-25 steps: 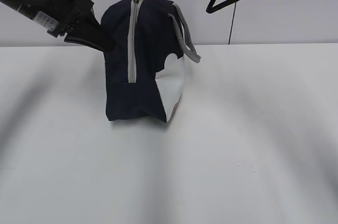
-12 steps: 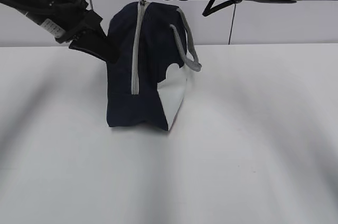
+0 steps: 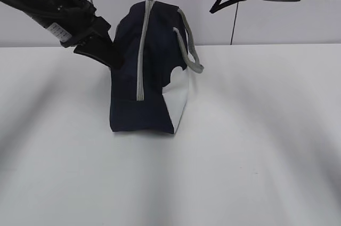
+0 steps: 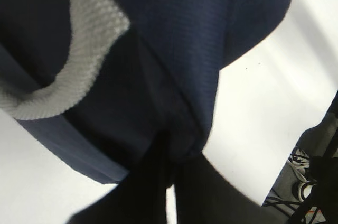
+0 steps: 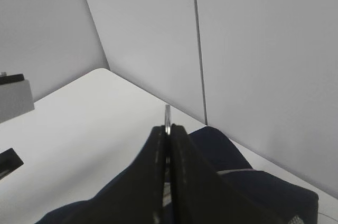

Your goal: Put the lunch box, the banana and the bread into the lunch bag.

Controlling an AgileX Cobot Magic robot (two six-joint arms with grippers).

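Lunch bag: navy fabric with a white side panel, standing upright on end on your white counter, left of centre in the exterior view. Its base rests on the counter and the body leans a little to the right.
Zipper: grey strip running from the bag's top edge down the face toward the camera, ending above the base. You see it closed along the whole visible run.
Ring pull: thin metal ring, standing up from between the right pincer's closed tips, directly over the top of the bag.
Strap handle: grey loop hanging off the bag's right side; in the left wrist view a second grey strap curves across the navy cloth.
Right pincer: your right arm reaches in from the right at the top of the exterior view; the tips are pressed together on the ring pull.
Left pincer: comes in from the upper left and meets the bag's upper left side. Its dark fingers pinch a fold of navy fabric.
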